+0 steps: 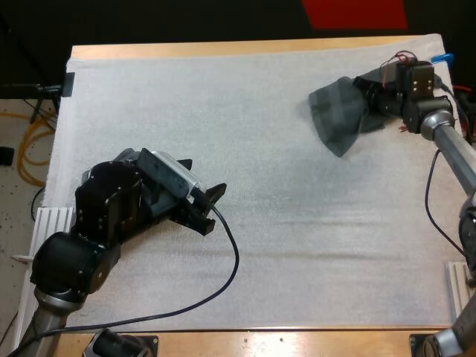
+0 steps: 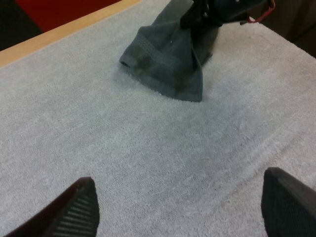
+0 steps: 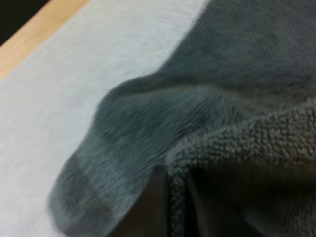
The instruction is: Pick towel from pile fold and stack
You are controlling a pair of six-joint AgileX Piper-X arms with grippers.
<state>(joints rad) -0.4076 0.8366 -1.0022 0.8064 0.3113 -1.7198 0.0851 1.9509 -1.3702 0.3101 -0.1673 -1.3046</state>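
A dark grey-green towel [image 1: 338, 111] hangs crumpled at the far right of the mat, its lower corner drooping onto the mat. My right gripper [image 1: 373, 93] is shut on the towel's upper part and holds it up. Seen from the right wrist, towel cloth [image 3: 207, 128] is bunched between the fingers [image 3: 148, 207]. My left gripper [image 1: 207, 208] is raised high over the mat at the near left, open with nothing in it. From the left wrist, its two fingertips [image 2: 74, 207] stand wide apart, and the towel [image 2: 168, 59] hangs farther off under the other arm's gripper.
The white mat [image 1: 260, 223] covers most of the wooden table [image 1: 223, 49]. A black cable [image 1: 223, 275] loops over the mat near the left arm. A white rack [image 1: 50, 223] sits at the mat's left edge.
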